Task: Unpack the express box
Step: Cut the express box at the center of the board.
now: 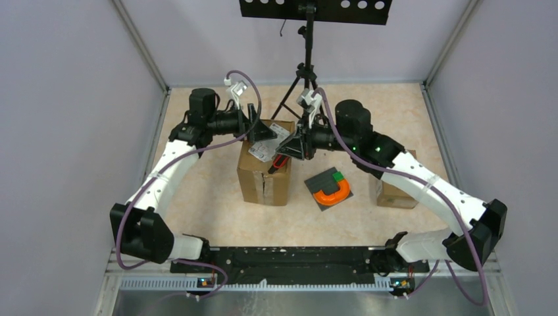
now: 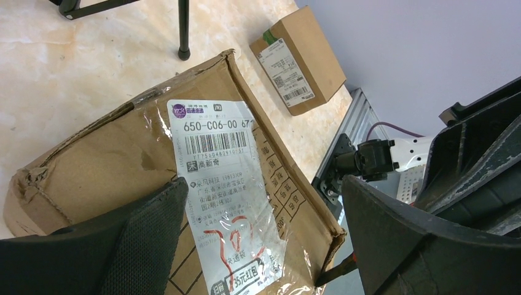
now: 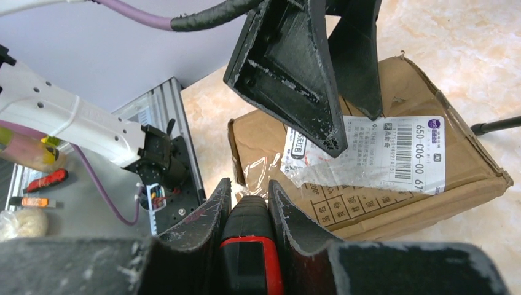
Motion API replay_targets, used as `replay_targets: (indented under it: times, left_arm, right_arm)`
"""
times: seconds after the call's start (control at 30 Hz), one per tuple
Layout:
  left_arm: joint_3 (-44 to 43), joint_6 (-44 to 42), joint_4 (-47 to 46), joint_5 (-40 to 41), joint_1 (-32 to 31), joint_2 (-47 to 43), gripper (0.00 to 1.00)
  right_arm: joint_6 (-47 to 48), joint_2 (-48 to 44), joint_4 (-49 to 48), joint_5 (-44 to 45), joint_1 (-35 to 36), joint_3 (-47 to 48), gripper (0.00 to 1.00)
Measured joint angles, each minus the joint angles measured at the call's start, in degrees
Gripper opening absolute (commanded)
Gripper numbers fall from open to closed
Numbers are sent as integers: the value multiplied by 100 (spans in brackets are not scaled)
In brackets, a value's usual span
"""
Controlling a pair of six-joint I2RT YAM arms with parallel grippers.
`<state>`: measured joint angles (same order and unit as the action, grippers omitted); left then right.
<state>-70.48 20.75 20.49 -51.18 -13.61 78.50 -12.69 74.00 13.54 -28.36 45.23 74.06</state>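
Left arm (image 1: 164, 174): rises from near-left corner, elbow toward left edge, wrist turned inward toward desk centre.
Left hand (image 1: 260, 130): fingers (image 2: 150, 230) spread wide.
Right arm (image 1: 421, 184): rises from near-right corner, forearm angled inward toward desk centre.
Right hand (image 1: 294, 146): fingers (image 3: 285, 212) clamped on red-and-black tool (image 3: 249, 258); sits just beside left hand.

Pale lilac walls (image 1: 59, 99) close me in at nine, twelve and three o'clock. My tabletop (image 1: 204, 217) is beige, marbled like stone, evenly lit. At twelve a black tripod (image 1: 306, 46) holds a perforated panel (image 1: 329, 14); a ribbed metal rail (image 1: 296, 284) runs at six.
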Motion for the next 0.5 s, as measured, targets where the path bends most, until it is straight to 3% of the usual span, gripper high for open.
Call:
replay_targets:
  times: [0.5]
  left_arm:
    - [212, 306, -356, 68, -15, -83, 98]
  right_arm:
    - [560, -138, -389, -63, 234, -369, 0]
